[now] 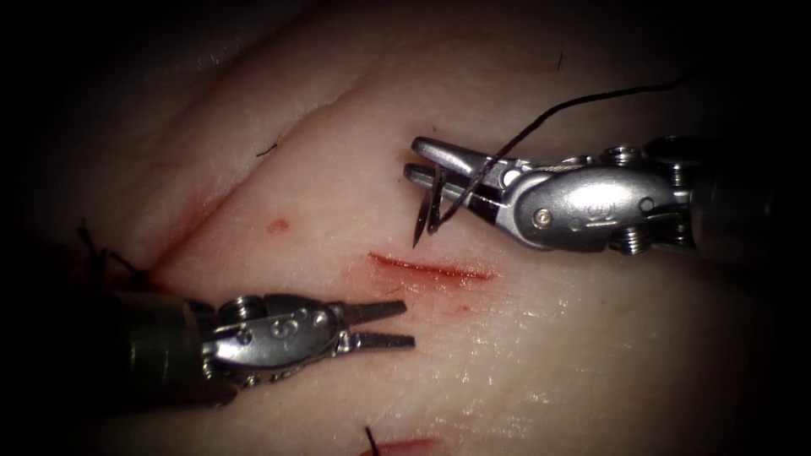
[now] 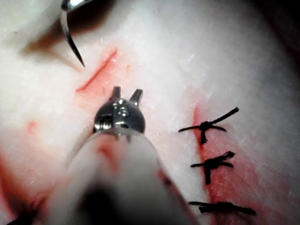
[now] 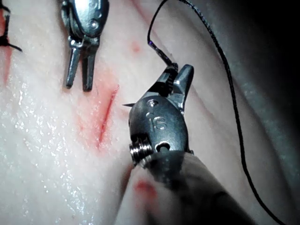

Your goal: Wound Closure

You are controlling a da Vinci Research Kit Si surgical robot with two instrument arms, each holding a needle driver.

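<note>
The cut (image 1: pixel 431 268) is a short red slit in the pale tissue (image 1: pixel 591 338). My right tool (image 1: pixel 412 159) hovers just above it, jaws parted, with the curved needle (image 1: pixel 420 221) at them. The needle's point hangs down toward the tissue, clear of it and outside the cut. Black thread (image 1: pixel 591 100) trails from the needle up and to the right. My left tool (image 1: pixel 408 325) lies low, below and left of the cut, jaws open and holding nothing. The left wrist view has the needle (image 2: pixel 70 37) beside the cut (image 2: pixel 96 72), beyond the left tool (image 2: pixel 126 91). The right wrist view has the right tool (image 3: pixel 176 75), the thread (image 3: pixel 234 117) and the left tool (image 3: pixel 79 84).
Three tied black stitches (image 2: pixel 208 125) close another red line beside the left tool. Dark thread ends (image 1: pixel 101 253) lie at the far left, and one more thread end (image 1: pixel 370 437) by a red mark at the bottom edge. A small red spot (image 1: pixel 277 225) sits upper left of the cut.
</note>
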